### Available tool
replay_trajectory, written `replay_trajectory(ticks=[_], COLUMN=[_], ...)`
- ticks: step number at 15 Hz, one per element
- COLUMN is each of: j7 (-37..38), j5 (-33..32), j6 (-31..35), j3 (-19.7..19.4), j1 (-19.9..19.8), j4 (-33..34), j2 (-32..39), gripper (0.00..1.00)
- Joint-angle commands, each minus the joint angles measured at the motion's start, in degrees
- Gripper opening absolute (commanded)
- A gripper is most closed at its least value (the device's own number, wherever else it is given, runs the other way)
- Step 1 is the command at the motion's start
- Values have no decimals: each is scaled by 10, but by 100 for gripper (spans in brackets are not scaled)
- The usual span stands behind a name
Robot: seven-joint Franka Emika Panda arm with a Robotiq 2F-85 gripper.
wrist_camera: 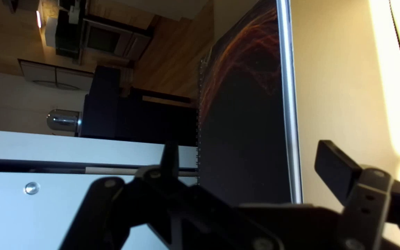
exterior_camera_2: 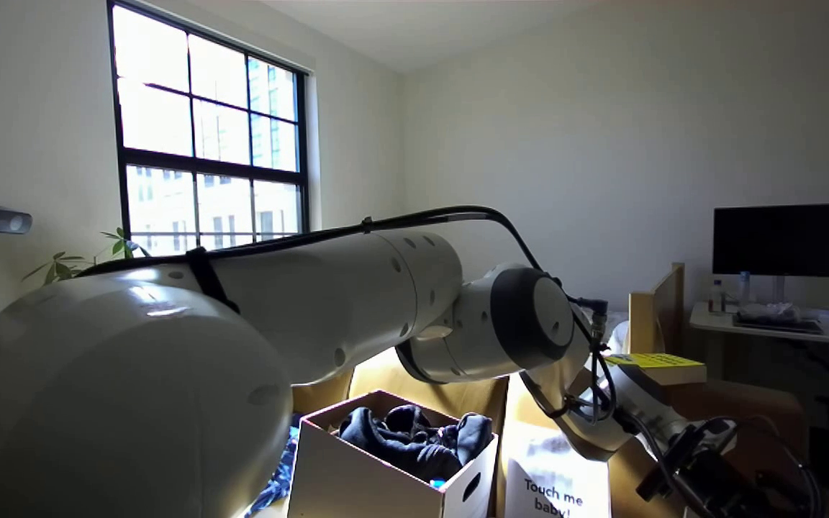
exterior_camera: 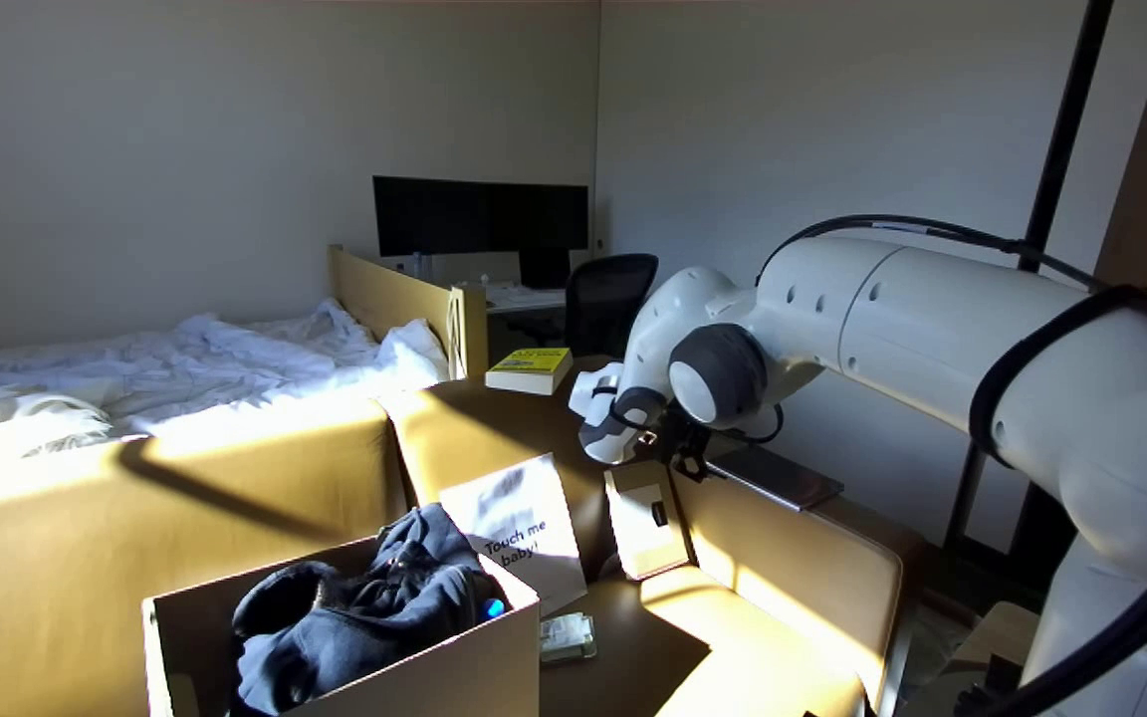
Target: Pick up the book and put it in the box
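Fingers [wrist_camera: 337, 172] wide apart, nothing held. Dark spiral-bound book [wrist_camera: 245, 146] shows between them in wrist view, gap visible each side. It lies flat on the sofa-arm surface [exterior_camera: 872, 528], well apart from the box [exterior_camera: 464, 667].

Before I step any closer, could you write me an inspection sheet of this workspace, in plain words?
Surface: tan sofa, partly sunlit, with hard shadows.
Job's things: dark spiral-bound book, probably the one meant, lying along the sofa's top edge; cardboard box, open-topped, holding dark clothing.
Clutter: yellow-covered book, white "Touch me baby!" sign, small packet too unclear to name.
Gripper: open; in the wrist view the spiral-bound book shows between its fingers, with a gap on each side.
Cables: black, running along the robot's arm, with loops near the gripper.
Surroundings: bed, black monitor, desk chair, window, leafy plant.
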Motion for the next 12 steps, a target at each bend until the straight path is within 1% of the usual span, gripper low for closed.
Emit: replay_trajectory(ticks=[1, 2, 3, 8, 12], j7=[-64, -71, -60, -54, -74], j5=[3, 4, -5, 4, 5], j6=[-17, -21, -12, -19, -39], j3=[-7, -9, -2, -1, 1], j1=[-15, -17, -15, -31, -32], j4=[79, 94, 49, 58, 61], j2=[46, 56, 28, 33, 33], gripper=[100, 100, 100, 100, 100])
